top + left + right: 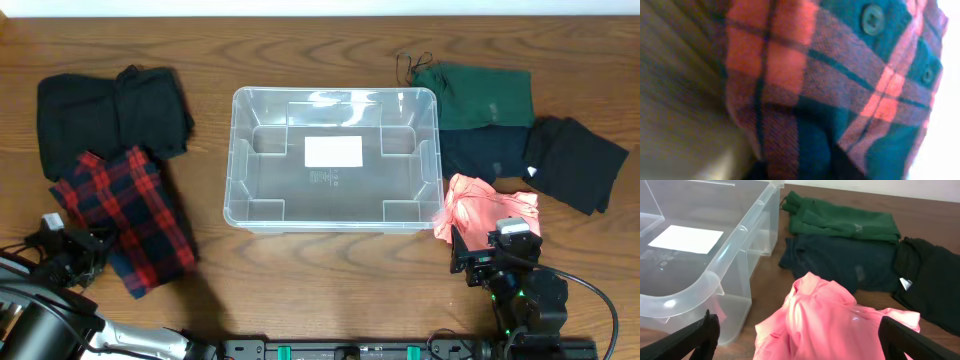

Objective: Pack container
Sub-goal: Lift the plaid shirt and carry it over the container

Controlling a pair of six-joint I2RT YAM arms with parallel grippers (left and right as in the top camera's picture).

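Note:
The clear container (335, 92) stands empty at the table's middle, a white label on its base; its near corner (735, 240) shows in the right wrist view. A red and navy plaid shirt (125, 205) lies at the left. My left gripper (85, 245) is at that shirt's left edge. Plaid cloth (840, 75) fills the left wrist view and runs down between the jaws of the left gripper (800, 172), which look shut on a fold. My right gripper (487, 248) stands open just short of a crumpled pink garment (485, 205). Its fingers straddle the pink cloth (830, 315) without touching.
A black garment (110, 115) lies behind the plaid shirt. At the right lie a green garment (480, 92), a navy one (485, 152) and a black one (575, 160). The container's wall stands just left of the right gripper.

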